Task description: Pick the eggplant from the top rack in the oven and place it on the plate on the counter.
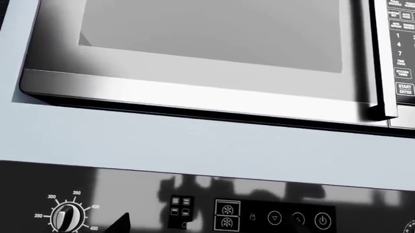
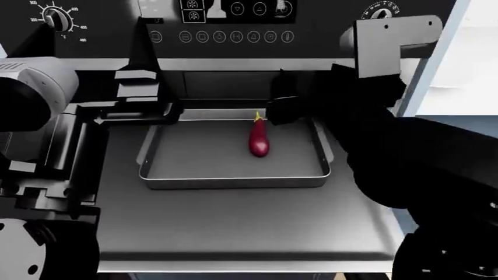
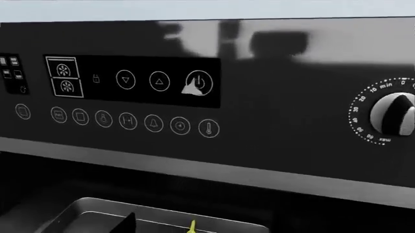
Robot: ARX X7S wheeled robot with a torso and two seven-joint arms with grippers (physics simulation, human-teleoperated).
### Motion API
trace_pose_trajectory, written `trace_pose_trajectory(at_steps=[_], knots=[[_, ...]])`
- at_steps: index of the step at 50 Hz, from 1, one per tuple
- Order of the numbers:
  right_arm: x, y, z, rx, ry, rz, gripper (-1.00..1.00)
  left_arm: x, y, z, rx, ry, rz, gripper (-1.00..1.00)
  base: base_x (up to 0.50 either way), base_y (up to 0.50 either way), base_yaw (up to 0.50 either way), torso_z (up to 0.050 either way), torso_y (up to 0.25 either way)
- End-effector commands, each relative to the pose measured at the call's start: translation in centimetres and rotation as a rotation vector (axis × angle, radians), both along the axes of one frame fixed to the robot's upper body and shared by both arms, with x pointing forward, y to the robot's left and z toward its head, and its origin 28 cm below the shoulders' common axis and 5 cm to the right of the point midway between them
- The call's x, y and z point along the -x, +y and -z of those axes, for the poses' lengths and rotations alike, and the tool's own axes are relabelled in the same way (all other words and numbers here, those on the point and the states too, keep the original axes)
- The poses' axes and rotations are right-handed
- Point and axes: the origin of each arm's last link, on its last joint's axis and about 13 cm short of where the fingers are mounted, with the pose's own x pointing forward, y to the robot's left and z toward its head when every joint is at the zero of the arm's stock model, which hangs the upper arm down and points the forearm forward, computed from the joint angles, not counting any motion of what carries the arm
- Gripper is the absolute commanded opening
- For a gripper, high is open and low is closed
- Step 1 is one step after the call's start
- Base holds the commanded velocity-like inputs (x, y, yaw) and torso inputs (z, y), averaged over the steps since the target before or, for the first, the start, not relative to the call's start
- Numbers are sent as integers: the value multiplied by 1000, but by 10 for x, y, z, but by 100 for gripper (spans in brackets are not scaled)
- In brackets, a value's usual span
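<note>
While door hangs open: oven cavity in plain sight from the head view, control panel above it.
Eggplant: lies lengthwise in a silver tray, near the tray's back edge and right of its middle; yellow-green stem end points to the back.
Tray: rimmed, is the pulled-out rack, above the open oven door; the door's grey inner face shows in front of it and at both sides.
Right gripper: dark, at the tray's back right corner, just beside the stem end; touching or not, cannot tell. Whether its fingers are apart or together, cannot tell: they merge with the dark cavity.
Right wrist view: panel close up, with a row of round icons, a power symbol and a timer dial; at the lower edge the tray's back rim and a sliver of yellow stem, with one dark fingertip beside it.
Left gripper: by the tray's back left corner, at the cavity's left side, apart from the eggplant. Finger spread: cannot tell.
Left wrist view: looks up past the panel's temperature dial to a pale band and a steel microwave with a keypad above.
Plate: not seen. Counter: white, at the head view's top right edge.
</note>
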Motion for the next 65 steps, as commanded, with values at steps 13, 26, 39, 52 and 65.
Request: trace_pose_trajectory(at_steps=[13,26,39,52,65], knots=[[-50,22,13,187,258,59,100,2,-1,1,23,-1,1,100,0,0,0,0,0],[-70,28,2,87,384,2,100,3,-3,-2,16,-4,4,100,0,0,0,0,0],[-85,37,14,186,521,-18,100,3,-4,-3,14,-5,5,100,0,0,0,0,0],[-106,46,23,181,565,2,100,2,-4,1,11,-3,5,100,0,0,0,0,0],[-107,55,27,115,583,-23,100,2,-5,2,11,-1,11,100,0,0,0,0,0]])
